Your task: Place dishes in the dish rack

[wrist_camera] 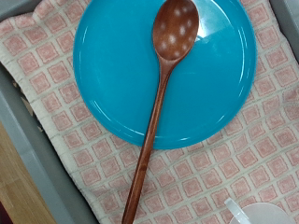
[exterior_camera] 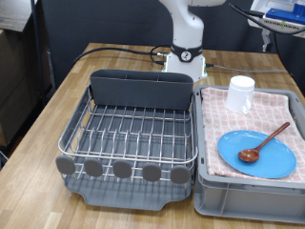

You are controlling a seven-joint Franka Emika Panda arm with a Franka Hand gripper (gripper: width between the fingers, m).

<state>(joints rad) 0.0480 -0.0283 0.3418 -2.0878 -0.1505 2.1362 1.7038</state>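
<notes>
Wooden tabletop (exterior_camera: 57, 114) carries the whole set-up: the rack (exterior_camera: 133, 134) on its dark tray fills the exterior view's left, with the caddy (exterior_camera: 141, 91) across its 12 o'clock edge and grey discs (exterior_camera: 122, 170) along its 6 o'clock edge. Just beside it, at 3 o'clock, stands a grey crate (exterior_camera: 238, 196) lined with a pink checked cloth (exterior_camera: 272, 110).

All three dishes lie in the crate, so by my reading nothing has been racked yet. The plate (exterior_camera: 255, 153) sits on the cloth towards the crate's 6 o'clock end, the spoon (exterior_camera: 265, 143) lies across it with its bowl on the plate and its handle running off towards 1 o'clock, and the mug (exterior_camera: 241, 93) stands at the crate's 12 o'clock end.

The arm's base (exterior_camera: 186, 43) and, at the upper right, its hand show in the exterior view; the gripper itself is only partly in sight there, so I cannot tell how its fingers stand. The wrist view looks straight down on the plate (wrist_camera: 163, 70) and spoon (wrist_camera: 163, 84), which suggests the hand hangs above them, at the start of a first pick. Taking the spoon would call for a grasp across its thin handle.
</notes>
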